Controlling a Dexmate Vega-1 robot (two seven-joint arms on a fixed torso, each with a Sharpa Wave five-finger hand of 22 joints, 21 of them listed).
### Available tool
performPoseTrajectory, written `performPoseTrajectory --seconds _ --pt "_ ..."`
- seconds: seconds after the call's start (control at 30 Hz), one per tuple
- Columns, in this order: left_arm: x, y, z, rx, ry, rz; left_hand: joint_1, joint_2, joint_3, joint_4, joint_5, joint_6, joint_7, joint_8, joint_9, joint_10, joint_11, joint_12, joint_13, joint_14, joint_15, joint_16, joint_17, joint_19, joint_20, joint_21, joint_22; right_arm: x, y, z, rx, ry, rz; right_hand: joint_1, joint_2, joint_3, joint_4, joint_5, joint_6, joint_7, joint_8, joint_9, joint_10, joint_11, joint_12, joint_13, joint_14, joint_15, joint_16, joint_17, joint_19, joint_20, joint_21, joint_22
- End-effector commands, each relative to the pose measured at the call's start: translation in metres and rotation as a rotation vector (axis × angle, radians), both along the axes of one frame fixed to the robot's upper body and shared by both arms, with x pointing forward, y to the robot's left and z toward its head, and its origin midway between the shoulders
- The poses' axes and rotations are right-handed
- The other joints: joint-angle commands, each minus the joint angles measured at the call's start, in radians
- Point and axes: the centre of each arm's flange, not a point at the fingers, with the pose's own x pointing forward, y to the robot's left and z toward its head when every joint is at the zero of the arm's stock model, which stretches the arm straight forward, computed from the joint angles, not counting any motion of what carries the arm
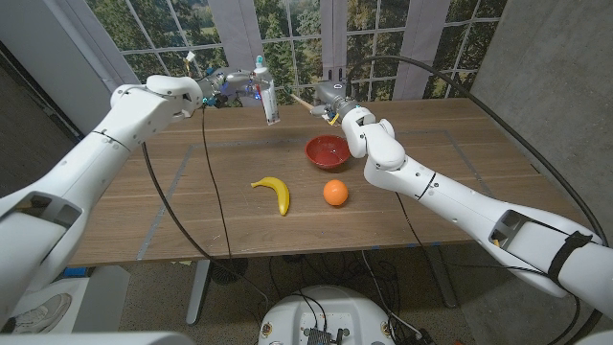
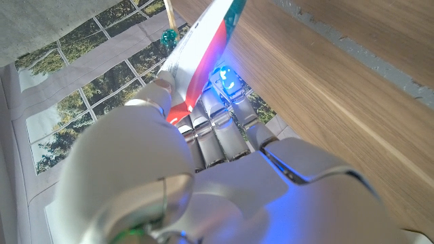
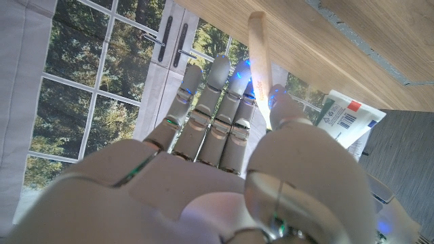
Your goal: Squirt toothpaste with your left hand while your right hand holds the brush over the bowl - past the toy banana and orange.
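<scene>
At the far side of the wooden table (image 1: 431, 134), a toothpaste tube (image 1: 269, 100) is held up in the air by the left hand (image 1: 230, 88), hanging with one end down, above the tabletop and to the left of the red bowl (image 1: 327, 150). White tube with red and teal print; in the left wrist view the tube (image 2: 203, 51) is seen gripped between thumb and fingers (image 2: 215, 132), and a teal brush tip (image 2: 168, 36) shows just beyond it. Left arm is stretched forward from the near left corner, hand raised clear of the table.

A wooden-handled toothbrush (image 1: 305, 101) is pinched by the right hand (image 1: 335, 99), pointed left toward the tube, behind the bowl's far rim rather than plainly over it. In the right wrist view the handle (image 3: 261, 64) is seen clamped between thumb and fingertips, the other fingers (image 3: 203, 102) held straight and close together, with the tube's crimped end (image 3: 349, 122) beside. Right arm is bent at the elbow beside the bowl.

Nearer the robot, a toy banana (image 1: 274, 191) and a toy orange (image 1: 334, 193) lie on the table, apart from each other, the orange just in front of the bowl.
</scene>
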Motion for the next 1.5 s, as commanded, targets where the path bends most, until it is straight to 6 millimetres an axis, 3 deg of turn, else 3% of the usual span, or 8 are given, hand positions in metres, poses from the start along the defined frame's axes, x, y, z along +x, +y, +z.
performPoseTrajectory --seconds 0.03,1.5 --pt "-0.006 0.011 -0.009 -0.074 0.008 -0.012 -0.012 0.0 0.002 0.009 -0.002 -0.006 0.006 -0.002 -0.001 -0.004 0.003 0.004 -0.002 -0.005 -0.066 -0.003 0.003 0.013 -0.081 -0.001 0.0 0.005 -0.002 0.001 0.005 0.001 -0.023 0.016 0.02 0.072 0.021 0.004 0.023 -0.013 0.003 0.006 0.035 -0.039 -0.002 0.005 0.007 -0.091 -0.003 0.001 -0.002 -0.073 0.005 0.001" --pt "-0.011 0.039 -0.054 -0.274 0.107 0.023 -0.069 -0.012 0.014 0.008 0.0 -0.027 0.014 -0.013 -0.005 -0.029 0.012 0.004 -0.029 -0.015 -0.067 -0.005 0.003 0.046 -0.079 -0.027 -0.002 0.014 -0.021 0.004 0.053 -0.023 -0.031 0.016 0.019 0.072 0.02 0.004 0.025 -0.012 -0.001 0.006 0.039 -0.039 -0.007 0.004 0.009 -0.091 -0.002 0.001 -0.002 -0.073 0.007 0.001"
